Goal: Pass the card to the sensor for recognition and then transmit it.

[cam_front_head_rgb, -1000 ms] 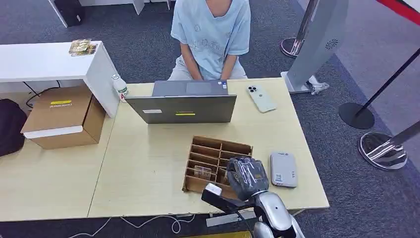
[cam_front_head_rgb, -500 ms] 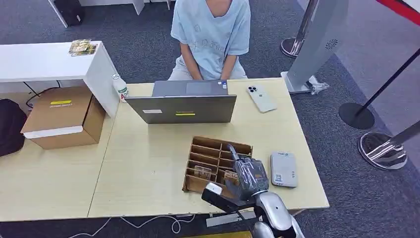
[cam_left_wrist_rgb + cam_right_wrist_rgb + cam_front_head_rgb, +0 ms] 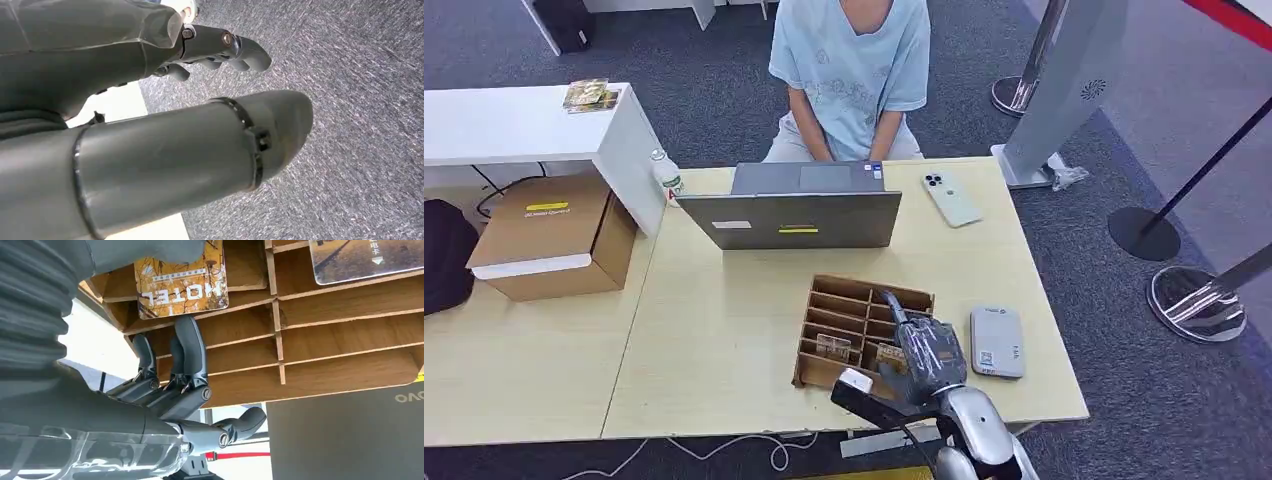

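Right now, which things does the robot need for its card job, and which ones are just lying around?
For the job:
hotel card
wooden card rack
grey card sensor
right hand, reaching for the card

Just lying about:
laptop
phone
bottle
cardboard box

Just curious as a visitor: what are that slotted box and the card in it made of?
The box looks like thin wood or fibreboard: brown grain, paler cut edges, matte. The card seems glossy plastic or coated paper, with a printed autumn photo and "HOTEL" lettering; the pictures leave that open. The right hand reaches for it.
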You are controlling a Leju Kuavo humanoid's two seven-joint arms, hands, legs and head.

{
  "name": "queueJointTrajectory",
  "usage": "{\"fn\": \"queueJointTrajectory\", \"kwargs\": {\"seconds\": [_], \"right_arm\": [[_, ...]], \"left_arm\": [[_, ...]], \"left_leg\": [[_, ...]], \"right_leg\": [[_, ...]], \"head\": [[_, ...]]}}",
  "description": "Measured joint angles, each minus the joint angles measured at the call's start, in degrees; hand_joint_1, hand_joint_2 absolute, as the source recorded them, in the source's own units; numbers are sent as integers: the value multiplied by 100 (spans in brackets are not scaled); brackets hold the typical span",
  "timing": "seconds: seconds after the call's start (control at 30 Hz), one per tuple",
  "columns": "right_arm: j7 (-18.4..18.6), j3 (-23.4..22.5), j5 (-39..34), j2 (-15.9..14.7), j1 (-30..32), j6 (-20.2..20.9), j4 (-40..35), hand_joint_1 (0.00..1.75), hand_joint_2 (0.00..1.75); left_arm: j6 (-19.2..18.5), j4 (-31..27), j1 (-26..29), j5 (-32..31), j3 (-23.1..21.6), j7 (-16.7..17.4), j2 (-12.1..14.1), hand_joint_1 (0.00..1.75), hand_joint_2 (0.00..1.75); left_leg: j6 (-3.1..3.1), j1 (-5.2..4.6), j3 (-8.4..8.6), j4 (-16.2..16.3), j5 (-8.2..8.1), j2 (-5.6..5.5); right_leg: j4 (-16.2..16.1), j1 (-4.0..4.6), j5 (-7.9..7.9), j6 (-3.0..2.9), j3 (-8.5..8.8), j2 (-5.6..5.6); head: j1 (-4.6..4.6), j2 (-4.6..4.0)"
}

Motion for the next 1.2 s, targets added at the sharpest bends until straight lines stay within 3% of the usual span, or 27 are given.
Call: {"fn": "queueJointTrajectory", "kwargs": {"seconds": [0.17, 0.23, 0.53, 0.87, 0.93, 1.07, 1.2], "right_arm": [[-52, 0, 7, 0, 3, -116, 0, 28, 175], [-92, 0, 0, 0, 11, -212, -2, 40, 175], [-389, 0, -94, 0, 40, -780, -103, 28, 175], [-413, 0, -98, 0, 48, -807, -131, 30, 175], [-426, 0, -129, 0, 59, -839, -138, 23, 175], [-544, -13, -434, 2, 114, -1025, -280, 26, 175], [-638, -77, -905, 17, 226, -953, -534, 33, 175]], "left_arm": [[4, 0, 1, 0, 0, -2, 0, 0, 0], [4, 0, 0, 0, 0, -2, 0, 0, 0], [2, 0, -2, 0, 0, -2, 0, 0, 0], [4, 0, -3, 0, 0, -2, 0, 0, 0], [2, 0, -3, 0, 0, -2, 0, 0, 0], [2, 0, -7, 0, 0, 7, 0, 0, 0], [2, 0, -10, 0, 0, 7, 0, 0, 0]], "left_leg": [[0, 0, 0, 0, 0, 0], [0, 0, 0, 0, 0, 0], [0, 0, -1, 0, 0, 0], [0, 0, -1, 0, 0, 0], [0, 0, -1, 0, 0, 0], [0, 0, -1, 0, 0, 0], [0, 0, -2, 0, 0, 0]], "right_leg": [[0, 0, 0, 0, 0, 0], [0, 0, 0, 0, 0, 0], [0, 0, 0, 0, -2, 0], [0, 0, 0, 0, -2, 0], [0, 0, 0, 0, -2, 0], [0, 0, 0, 0, -3, 0], [0, 0, -1, 0, -3, 0]], "head": [[0, 0], [0, 0], [0, 0], [0, 0], [0, 0], [0, 0], [0, 0]]}}
